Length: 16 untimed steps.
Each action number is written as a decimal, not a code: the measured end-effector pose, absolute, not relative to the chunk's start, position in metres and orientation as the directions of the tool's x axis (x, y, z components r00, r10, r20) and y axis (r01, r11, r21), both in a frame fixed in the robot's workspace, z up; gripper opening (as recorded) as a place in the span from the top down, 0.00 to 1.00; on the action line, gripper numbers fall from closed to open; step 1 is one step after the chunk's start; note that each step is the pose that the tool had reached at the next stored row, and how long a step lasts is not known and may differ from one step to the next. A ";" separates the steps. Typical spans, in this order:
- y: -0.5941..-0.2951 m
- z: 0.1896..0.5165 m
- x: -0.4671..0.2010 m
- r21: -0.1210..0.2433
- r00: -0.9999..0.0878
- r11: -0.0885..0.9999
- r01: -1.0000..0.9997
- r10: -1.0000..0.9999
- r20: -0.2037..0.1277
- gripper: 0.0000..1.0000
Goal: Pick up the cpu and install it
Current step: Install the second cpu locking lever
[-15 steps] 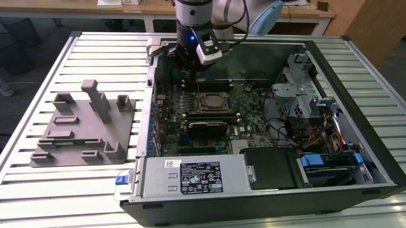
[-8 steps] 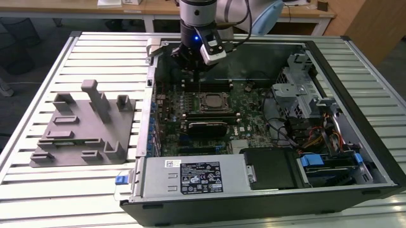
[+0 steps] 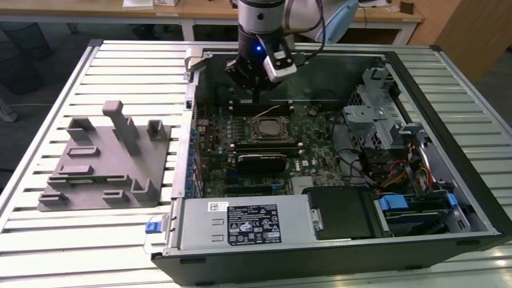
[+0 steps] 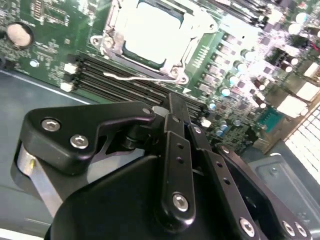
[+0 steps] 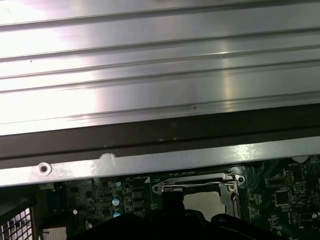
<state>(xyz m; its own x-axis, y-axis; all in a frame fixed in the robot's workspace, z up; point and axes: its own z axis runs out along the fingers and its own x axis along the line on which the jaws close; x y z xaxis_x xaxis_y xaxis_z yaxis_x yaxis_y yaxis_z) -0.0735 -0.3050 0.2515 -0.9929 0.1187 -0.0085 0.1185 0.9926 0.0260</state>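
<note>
Ribbed aluminium table (image 3: 80,240) carries your open computer case (image 3: 448,198), and beside it, on the exterior view's left, a grey plastic tray (image 3: 100,168) with upright blocks. Inside the case lies the green motherboard (image 3: 320,162) — its socket frame (image 4: 150,37) holds the cpu (image 4: 150,27), pale top up, seated within the metal rim. Your gripper (image 3: 254,96) hangs above the board near the case's far wall, well apart from the socket; it's clenched, holding nothing.
</note>
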 end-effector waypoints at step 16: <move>-0.307 0.243 -0.068 0.051 -0.998 0.996 0.068 0.069 -0.006 0.89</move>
